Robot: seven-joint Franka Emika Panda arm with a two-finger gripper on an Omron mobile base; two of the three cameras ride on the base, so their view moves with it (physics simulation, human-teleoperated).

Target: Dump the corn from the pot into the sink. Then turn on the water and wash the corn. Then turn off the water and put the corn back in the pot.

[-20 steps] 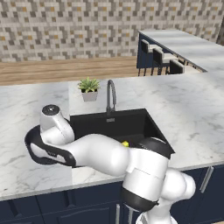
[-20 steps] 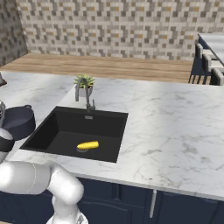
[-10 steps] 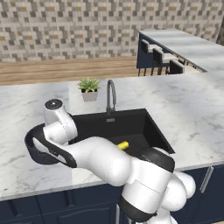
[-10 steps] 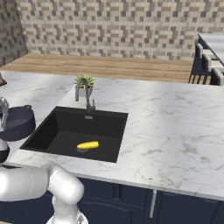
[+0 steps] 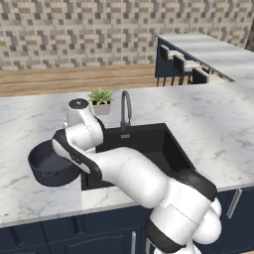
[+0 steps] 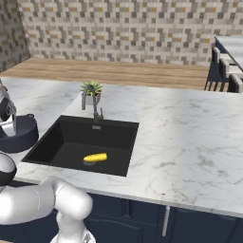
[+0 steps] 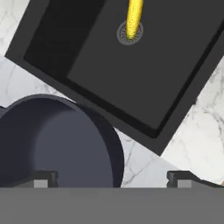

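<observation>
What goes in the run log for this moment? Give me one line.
small yellow corn cob: lying in black rectangular sink, one end on drain | wide dark navy-grey pot: empty, on counter beside sink | gripper: open, above pot

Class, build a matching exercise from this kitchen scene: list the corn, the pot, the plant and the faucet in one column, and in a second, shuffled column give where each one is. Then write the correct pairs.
Things
1. corn
2. pot
3. plant
4. faucet

Places
A. on the counter behind the sink, in a small white planter
B. at the sink's back edge, arching over the basin
C. lying on the sink floor, over the drain
D. on the marble counter to the left of the sink, empty

Pairs: 1-C, 2-D, 3-A, 4-B
</observation>
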